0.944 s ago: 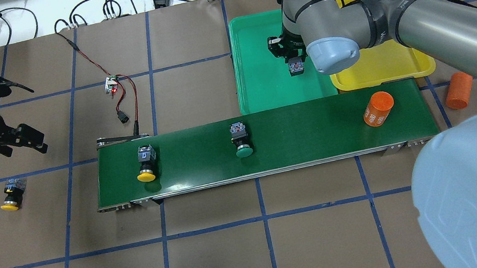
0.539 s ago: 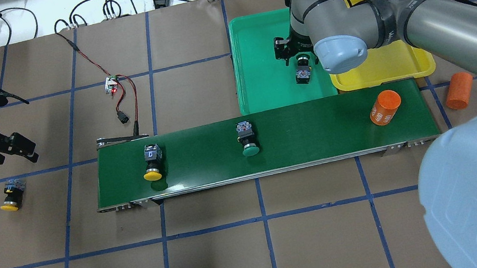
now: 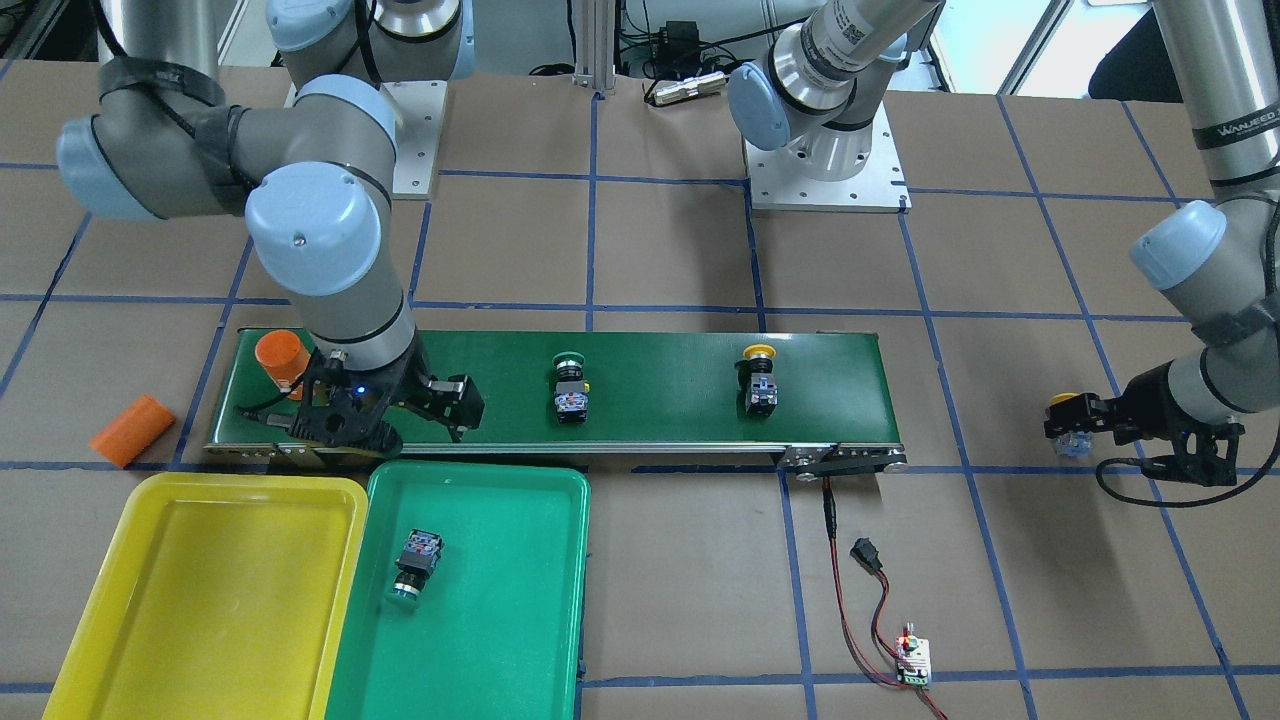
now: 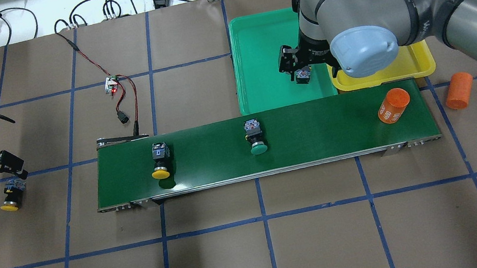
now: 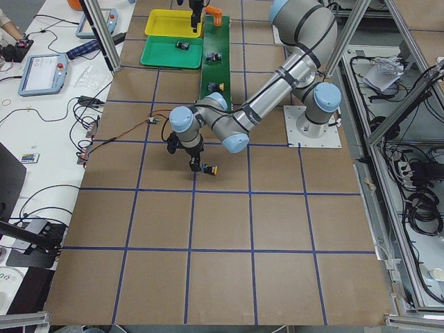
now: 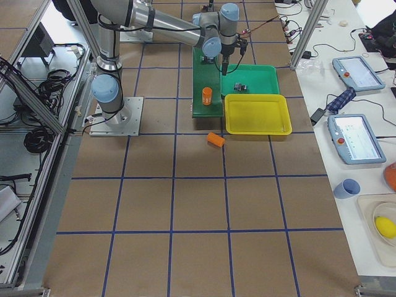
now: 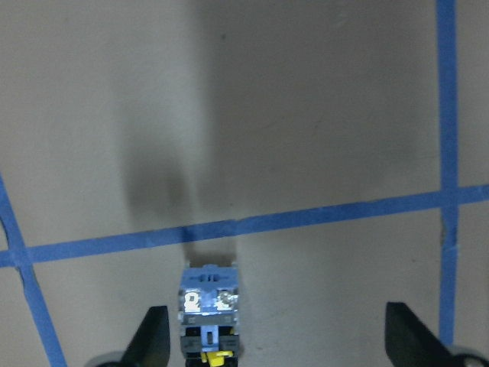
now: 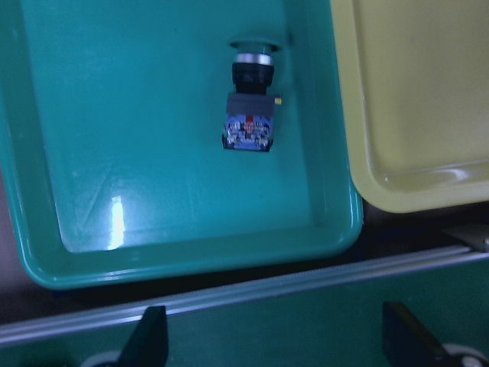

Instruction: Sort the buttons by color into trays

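A green-capped button (image 3: 415, 562) (image 4: 303, 76) (image 8: 248, 115) lies on its side in the green tray (image 3: 500, 620) (image 4: 255, 62) (image 8: 153, 191). The yellow tray (image 3: 200, 590) (image 4: 383, 66) beside it holds nothing. My right gripper (image 3: 380, 425) (image 8: 276, 340) is open and empty, above the tray's edge at the belt. On the belt lie a yellow button (image 4: 159, 160) (image 3: 758, 380) and a green button (image 4: 255, 137) (image 3: 568, 388). Another yellow button (image 4: 12, 194) (image 7: 208, 310) lies on the table. My left gripper (image 4: 4, 171) (image 7: 279, 340) is open just over it, the button near one finger.
The dark-green conveyor belt (image 4: 317, 135) runs across the middle. An orange cylinder (image 4: 393, 105) stands on its right end and another (image 4: 458, 90) lies on the table beyond it. A small circuit board with red and black wires (image 4: 113, 85) lies behind the belt's left end.
My right gripper let the green button go into the green tray and drew back toward the belt. My left gripper moved down to the yellow button on the table. Things on the belt shifted right.
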